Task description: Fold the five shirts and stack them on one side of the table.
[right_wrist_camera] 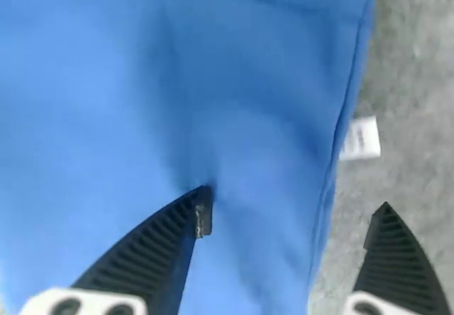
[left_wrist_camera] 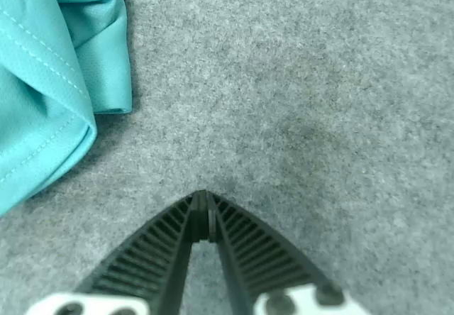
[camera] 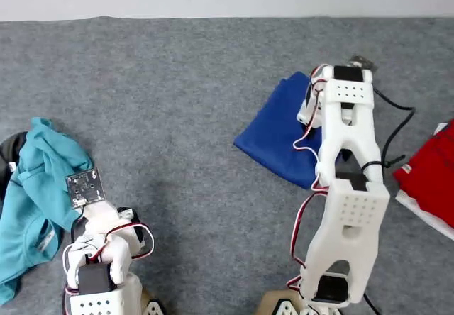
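The table (camera: 177, 102) is grey felt, and its broadest open stretch runs across the far side and down the middle between the two arms.

The blue shirt (camera: 273, 134) lies flat, right of centre, as a tilted, roughly four-sided shape. Its near-left corner points into the open middle, and the right arm (camera: 345, 208) lies over its right part. In the right wrist view the right gripper (right_wrist_camera: 294, 212) is spread wide across that shirt's edge. One finger (right_wrist_camera: 186, 223) lies over the blue cloth, and the other is past the hem over bare felt. A white tag (right_wrist_camera: 358, 137) sticks out from the hem onto the table.

The teal shirt (camera: 35, 187) lies crumpled along the left edge, with a dark cloth (camera: 8, 152) showing at its far-left side. The left arm (camera: 103, 258) sits at the near-left, just beside it. The left gripper (left_wrist_camera: 206, 212) is clenched on nothing, tips together over bare felt. The teal shirt's folded hem is close on one side, apart from the tips, with clear felt on the other side.

The red shirt (camera: 433, 173) lies at the right edge, cut off by it, with a white cloth (camera: 418, 208) showing under its near side. A strip of bare felt separates it from the right arm.
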